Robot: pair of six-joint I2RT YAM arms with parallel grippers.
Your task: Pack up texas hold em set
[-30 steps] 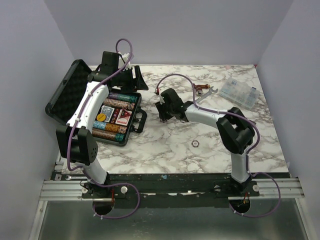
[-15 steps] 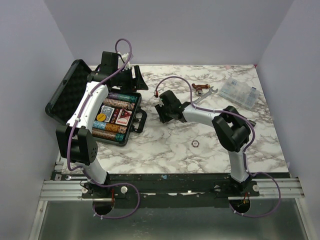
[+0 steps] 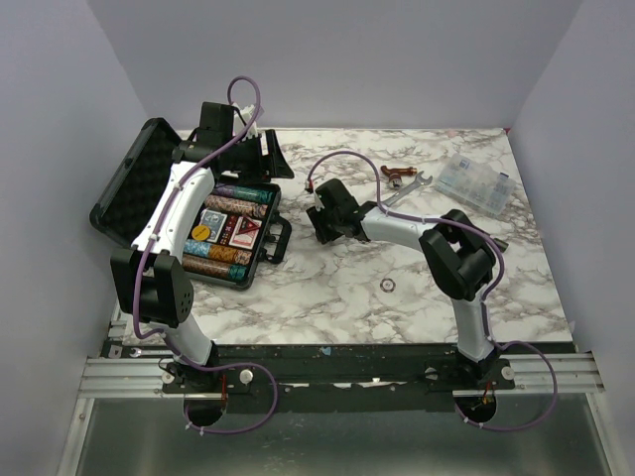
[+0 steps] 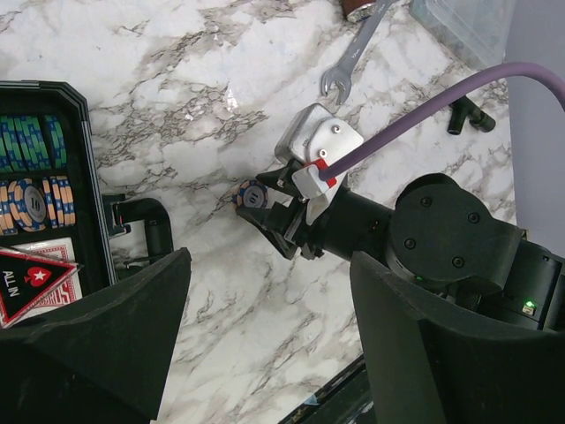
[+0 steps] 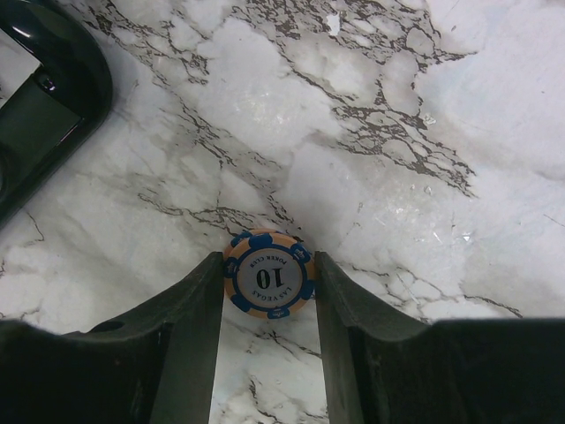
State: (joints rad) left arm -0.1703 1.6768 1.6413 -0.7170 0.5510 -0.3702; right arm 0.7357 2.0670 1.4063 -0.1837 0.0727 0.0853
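One loose chip is lying beside the case.

The right gripper [image 5: 269, 265] is open around a blue-and-cream poker chip [image 5: 269, 275], and the face marked 10 is looking up at the wrist camera. It is down on the bare marble table [image 3: 397, 288], near the handle of the black briefcase [image 4: 91, 177]. Compared with a second ago, this arm is folding its elbow inward and the gripper is sitting slightly lower. The left gripper [image 4: 265, 353] is waiting beside the case's far edge with fingers spread wide and nothing between them. I judge that the chip still has to go into the chip rows [image 3: 223, 260] of the open case, and the lid is remaining to be shut.
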